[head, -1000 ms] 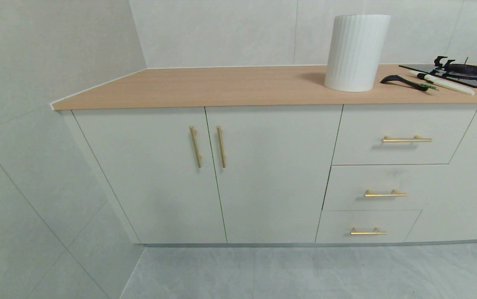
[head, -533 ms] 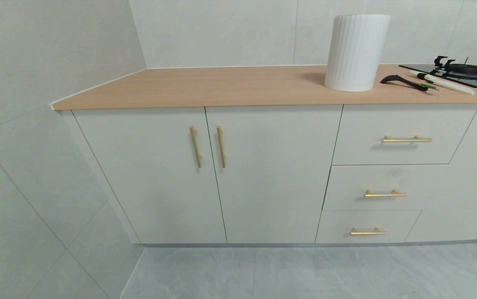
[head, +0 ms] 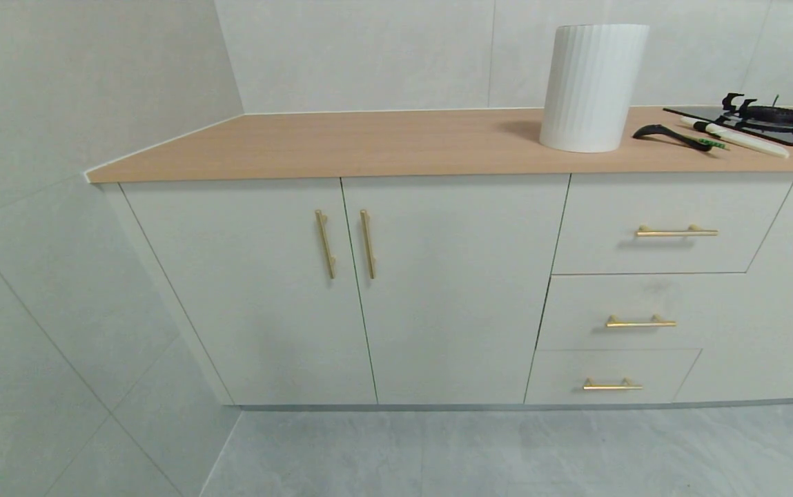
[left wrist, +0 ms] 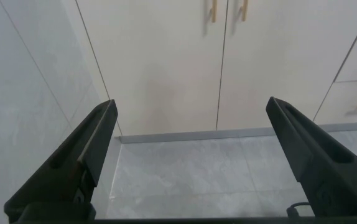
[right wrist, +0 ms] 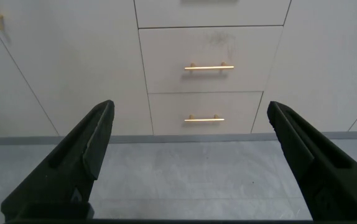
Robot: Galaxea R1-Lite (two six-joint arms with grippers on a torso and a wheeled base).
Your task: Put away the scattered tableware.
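Zero items appear stowed. On the wooden counter point(head: 368, 141), far right, stands a white ribbed holder point(head: 593, 86). Just right of it lie a white utensil point(head: 741, 138) and a black spoon point(head: 672, 134), both still to collect. The left claw point(left wrist: 191, 109) and right claw point(right wrist: 190, 109) hang spread and empty, low before the cabinets point(head: 299, 290).

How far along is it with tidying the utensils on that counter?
Nothing looks done yet. The black spoon and the white-handled utensil lie loose on the counter beside the white ribbed container. Nothing is in hand: the left gripper and right gripper are open and empty, low before the cabinet fronts. All the picking up and putting away is left.
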